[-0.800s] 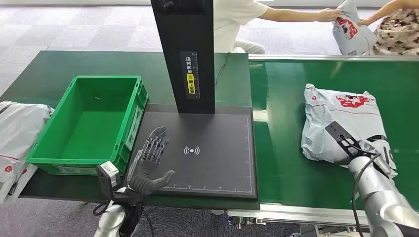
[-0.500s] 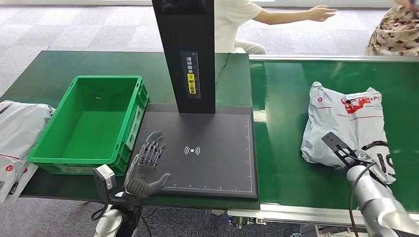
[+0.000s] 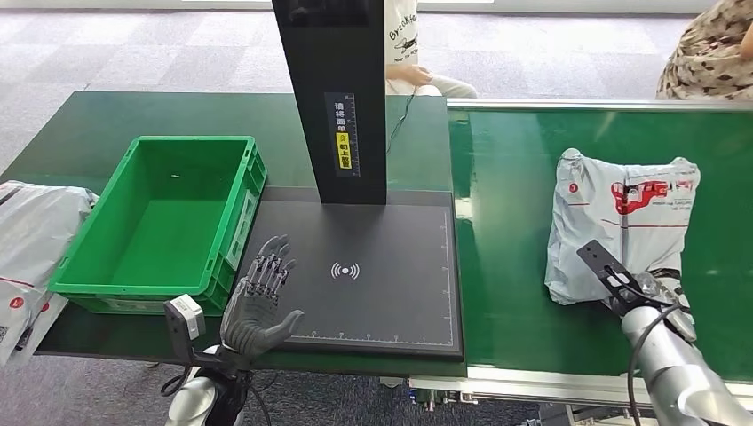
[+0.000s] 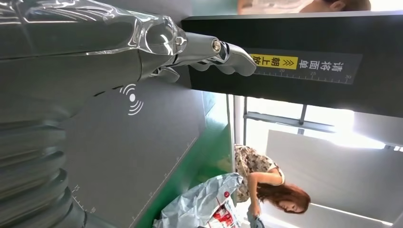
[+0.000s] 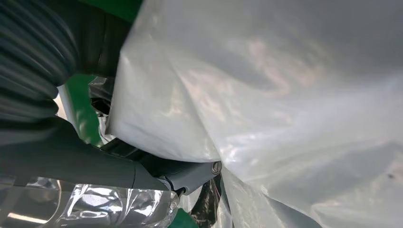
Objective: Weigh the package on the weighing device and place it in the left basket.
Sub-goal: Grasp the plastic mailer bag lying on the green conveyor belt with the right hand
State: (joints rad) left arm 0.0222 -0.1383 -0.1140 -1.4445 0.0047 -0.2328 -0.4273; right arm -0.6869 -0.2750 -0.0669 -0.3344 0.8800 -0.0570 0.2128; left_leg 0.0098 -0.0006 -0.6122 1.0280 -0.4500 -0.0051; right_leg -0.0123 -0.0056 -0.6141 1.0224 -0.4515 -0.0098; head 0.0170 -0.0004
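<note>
Grey carpet tiles run behind a long green worktop, and the black weighing device [image 3: 371,271] sits in the middle of it, a flat dark platform with a tall black column [image 3: 334,98] rising from its far edge. To the left of the weighing device, just beside it, stands the green basket [image 3: 226,232]. To its right lies a green conveyor belt [image 3: 506,222], and on that belt, well apart from the platform, rests the package [image 3: 617,213], a crumpled grey mailer bag with red print. The right hand [image 3: 653,293] is at the package's near edge; the right wrist view shows grey plastic film pressed against the thumb, but I cannot tell whether the fingers have closed on it. The left hand [image 3: 259,306] hovers over the near left corner of the weighing device, holding nothing, its fingers [image 4: 228,54] stretched out and apart. Another grey bag [image 3: 31,240] lies left of the basket. Two people [image 3: 413,49] are at the far side.
</note>
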